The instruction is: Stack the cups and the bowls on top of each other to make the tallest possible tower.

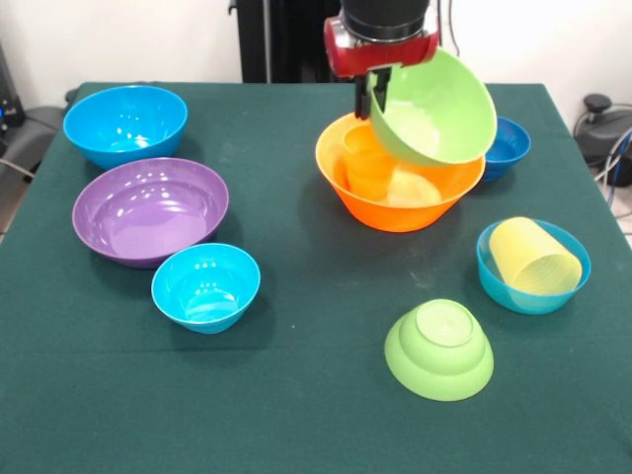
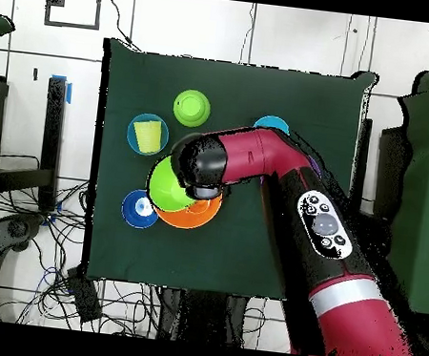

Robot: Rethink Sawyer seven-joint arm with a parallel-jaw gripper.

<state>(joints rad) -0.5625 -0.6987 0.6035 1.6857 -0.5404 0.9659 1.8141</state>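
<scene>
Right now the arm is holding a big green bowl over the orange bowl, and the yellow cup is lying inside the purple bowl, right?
Not quite. The front view shows the yellow cup lying in a small light blue bowl, not the purple bowl, which holds nothing. The rest stands: the gripper holds the green bowl tilted over the orange bowl.

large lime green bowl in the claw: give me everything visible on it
The large lime green bowl is glossy, smooth plastic with a round rim and no markings. It is tilted steeply, its opening facing up and toward the camera in the front view, and held off the table above the large orange bowl, which has the orange cup inside. The claw pinches its rim at the upper left edge. Whether its lower edge touches the orange bowl is unclear. From overhead, the arm partly covers it.
</scene>
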